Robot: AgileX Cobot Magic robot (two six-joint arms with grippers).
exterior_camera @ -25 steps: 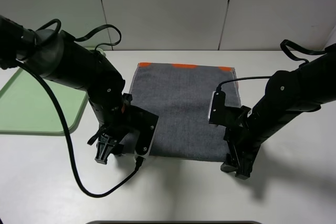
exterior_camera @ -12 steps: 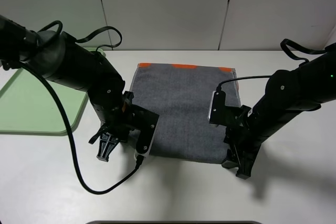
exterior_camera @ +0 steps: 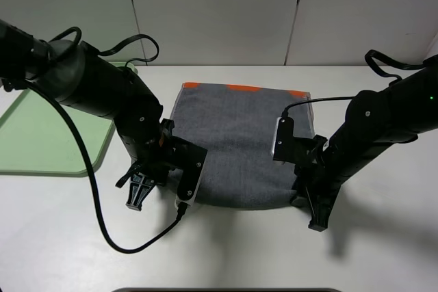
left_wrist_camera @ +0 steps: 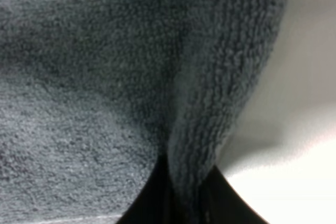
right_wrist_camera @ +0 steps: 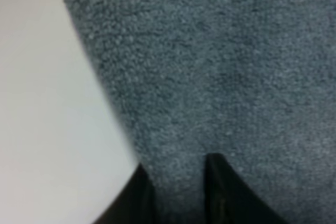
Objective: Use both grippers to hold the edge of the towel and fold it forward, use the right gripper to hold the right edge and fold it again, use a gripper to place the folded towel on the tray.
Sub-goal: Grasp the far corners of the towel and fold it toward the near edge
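The dark grey towel (exterior_camera: pixel 236 141) lies flat on the white table, its orange band along the far edge. My left gripper (exterior_camera: pixel 135 200) is at the near left corner. In the left wrist view it (left_wrist_camera: pixel 181 203) is shut on a pinched ridge of the towel (left_wrist_camera: pixel 79 103). My right gripper (exterior_camera: pixel 317 220) points down at the near right corner, where the cloth bunches up. In the right wrist view its dark fingers (right_wrist_camera: pixel 176 198) are closing on the edge of the towel (right_wrist_camera: pixel 236 77). The pale green tray (exterior_camera: pixel 41 135) sits at the far left, partly behind the left arm.
A black cable (exterior_camera: pixel 130 247) loops over the table in front of the left arm. A dark object (exterior_camera: pixel 226 290) shows at the bottom edge of the exterior view. A pale wall stands behind the table.
The left gripper's jaws closed on the near left corner, then held still. The right jaws narrowed onto the near right corner, which has rounded and bunched slightly inward.
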